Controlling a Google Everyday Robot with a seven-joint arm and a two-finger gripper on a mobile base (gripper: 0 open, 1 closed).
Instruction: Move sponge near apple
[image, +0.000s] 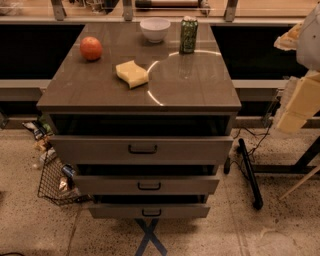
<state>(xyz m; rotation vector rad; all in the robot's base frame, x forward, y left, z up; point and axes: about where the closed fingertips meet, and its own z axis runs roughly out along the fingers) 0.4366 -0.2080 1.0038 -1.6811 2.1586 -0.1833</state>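
The sponge (132, 73), a pale yellow block with wavy edges, lies on the brown cabinet top (190, 87), left of its middle. The apple (91, 48), round and orange-red, sits at the back left of the same top, a short gap up and to the left of the sponge. My gripper (300, 100) hangs at the right edge of the view, off the right side of the cabinet and well away from both things. It holds nothing that I can see.
A white bowl (155, 29) and a green drink can (188, 35) stand at the back of the top. Three drawers (142, 149) stand partly pulled out below. A wire basket (56, 182) with litter sits on the floor at the left, a black bar (250, 172) at the right.
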